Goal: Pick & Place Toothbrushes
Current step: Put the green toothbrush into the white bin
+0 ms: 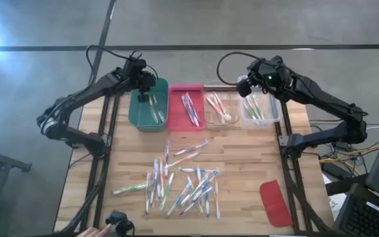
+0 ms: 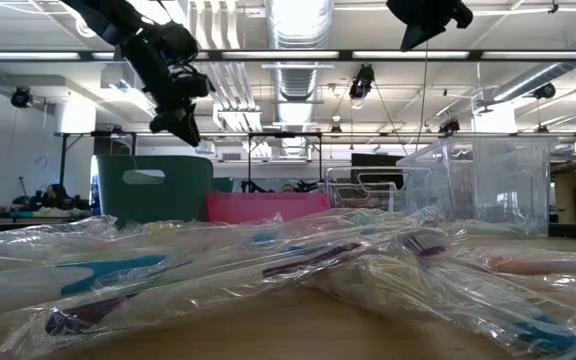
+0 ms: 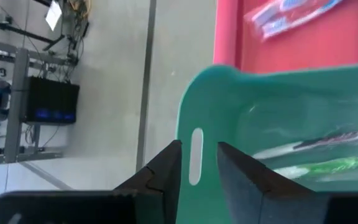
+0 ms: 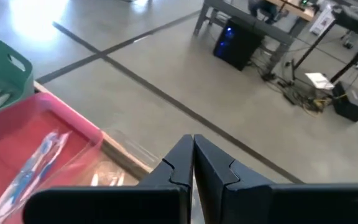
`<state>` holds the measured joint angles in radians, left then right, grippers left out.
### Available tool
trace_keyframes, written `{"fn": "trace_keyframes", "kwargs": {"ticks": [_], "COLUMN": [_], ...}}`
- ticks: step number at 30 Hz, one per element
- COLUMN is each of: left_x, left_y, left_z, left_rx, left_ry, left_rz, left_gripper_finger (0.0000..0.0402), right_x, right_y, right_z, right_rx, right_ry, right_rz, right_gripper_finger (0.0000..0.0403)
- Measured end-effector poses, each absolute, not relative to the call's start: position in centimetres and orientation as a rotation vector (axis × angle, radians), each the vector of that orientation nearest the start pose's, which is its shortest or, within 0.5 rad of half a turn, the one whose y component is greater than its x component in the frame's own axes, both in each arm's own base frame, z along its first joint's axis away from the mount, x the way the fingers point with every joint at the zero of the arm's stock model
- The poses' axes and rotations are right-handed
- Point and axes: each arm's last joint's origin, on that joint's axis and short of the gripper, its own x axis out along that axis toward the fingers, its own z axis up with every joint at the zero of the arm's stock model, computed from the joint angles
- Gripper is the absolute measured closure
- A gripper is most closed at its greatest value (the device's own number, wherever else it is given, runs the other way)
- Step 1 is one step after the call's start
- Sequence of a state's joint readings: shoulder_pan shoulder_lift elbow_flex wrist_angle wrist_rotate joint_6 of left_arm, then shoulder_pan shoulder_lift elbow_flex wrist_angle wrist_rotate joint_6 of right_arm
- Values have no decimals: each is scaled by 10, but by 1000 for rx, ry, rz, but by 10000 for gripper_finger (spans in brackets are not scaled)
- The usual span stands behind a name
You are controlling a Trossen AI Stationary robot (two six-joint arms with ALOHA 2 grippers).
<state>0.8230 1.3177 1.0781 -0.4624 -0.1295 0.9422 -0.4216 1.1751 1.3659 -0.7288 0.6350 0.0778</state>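
Nearest the table's front edge, a loose heap of wrapped toothbrushes (image 1: 179, 181) is lying on the wooden table (image 1: 249, 161), with a flat red lid (image 1: 275, 203) sitting apart at the front right. Farther back, four bins are standing in a row: a green bin (image 1: 149, 105), a pink bin (image 1: 186, 106), then two clear bins (image 1: 242, 108), each already holding a few toothbrushes.

The left arm is reaching inward from the table's left side, elbow bent, its wrist angled down so that the left gripper (image 1: 143, 84) is hanging above the far rim of the green bin. Its fingers (image 3: 166, 171) are standing a little apart with nothing between them; below them green and dark-handled brushes are lying in the bin.

The right arm is folding in from the right side, and the right gripper (image 1: 245, 85) is hovering over the far edge of the clear bins. Its fingers (image 4: 180, 163) are pressing together, holding nothing.
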Motion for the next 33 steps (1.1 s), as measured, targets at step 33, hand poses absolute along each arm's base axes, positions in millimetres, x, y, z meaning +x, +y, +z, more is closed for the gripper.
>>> {"fn": "trace_keyframes", "kwargs": {"ticks": [33], "left_x": [201], "left_y": [220], "left_z": [311], "left_rx": [558], "left_ry": [1003], "left_rz": [545], "left_gripper_finger": [303], "right_x": [190], "right_y": [-103], "right_z": [396], "right_rx": [30], "right_ry": [665], "right_rz": [-926], "right_gripper_finger": [394]}}
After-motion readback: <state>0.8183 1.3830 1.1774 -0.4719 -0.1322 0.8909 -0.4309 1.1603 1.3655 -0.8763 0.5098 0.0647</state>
